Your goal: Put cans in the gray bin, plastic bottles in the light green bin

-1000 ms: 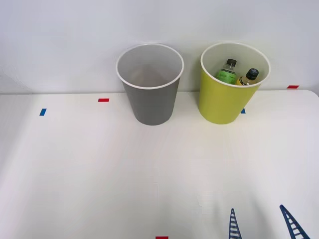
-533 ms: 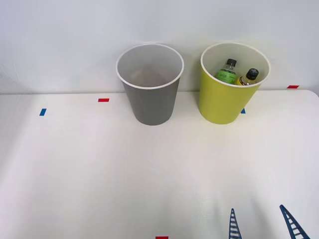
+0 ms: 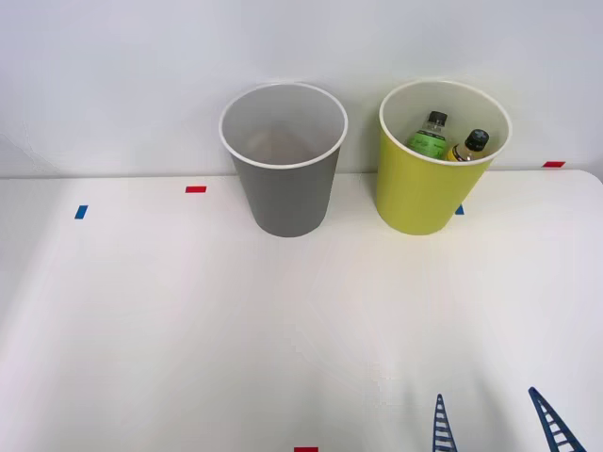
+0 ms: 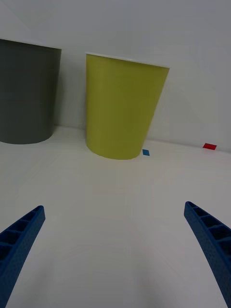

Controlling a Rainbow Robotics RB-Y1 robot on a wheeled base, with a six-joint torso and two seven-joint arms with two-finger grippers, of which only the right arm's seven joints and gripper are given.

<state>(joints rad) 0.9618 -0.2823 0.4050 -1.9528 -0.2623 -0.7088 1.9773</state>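
The gray bin (image 3: 285,188) stands at the back of the white table, and no can shows inside it. To its right stands the light green bin (image 3: 419,193) holding two plastic bottles, one with a green label (image 3: 430,138) and one with a yellow label (image 3: 468,147). My right gripper (image 3: 495,424) is low at the front right of the table, open, with nothing between its blue fingers. In the right wrist view the gripper (image 4: 115,250) faces the light green bin (image 4: 122,113), with the gray bin (image 4: 26,94) beside it.
Small red tape marks (image 3: 195,189) and blue tape marks (image 3: 81,212) lie on the table (image 3: 236,330). A white wall runs close behind the bins. Another red mark (image 3: 305,449) sits at the front edge.
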